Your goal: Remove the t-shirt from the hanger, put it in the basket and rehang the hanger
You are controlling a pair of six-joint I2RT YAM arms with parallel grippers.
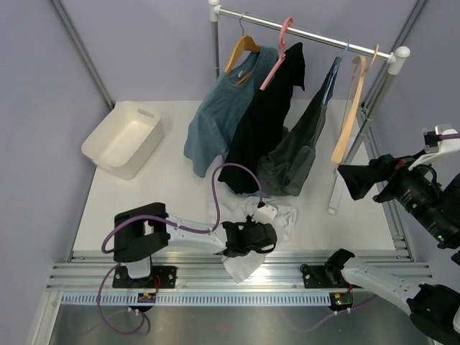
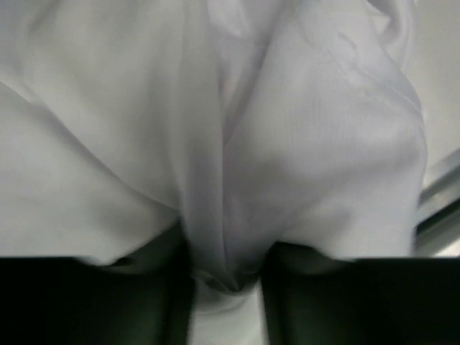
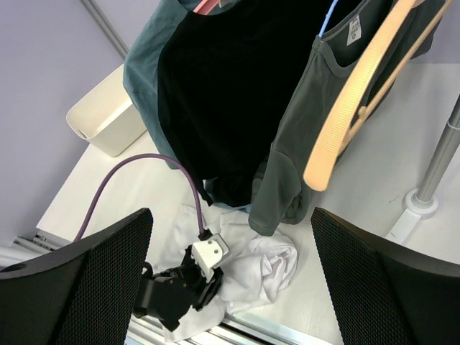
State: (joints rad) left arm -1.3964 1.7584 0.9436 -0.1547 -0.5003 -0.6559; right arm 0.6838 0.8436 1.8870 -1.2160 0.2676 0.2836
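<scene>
Garment: plain white cloth t-shirt (image 1: 282, 220), crumpled at near bench (image 1: 144, 205) edge; light, limp.
Left hand (image 2: 226, 280): pinching its fold.
Right hand (image 3: 230, 215): wide, empty.
Hold: bunched fold.

Hanging shirts (image 1: 266, 122) and the hanger (image 1: 350, 118) bar the back; bare tabletop (image 1: 154, 198) beside the bin (image 1: 123, 138) gives passage.

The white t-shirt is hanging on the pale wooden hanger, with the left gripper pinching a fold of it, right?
No. The t-shirt lies crumpled on the table, off the hanger, which hangs bare on the rail, as the top external view shows. The left gripper does pinch a fold of it.
</scene>
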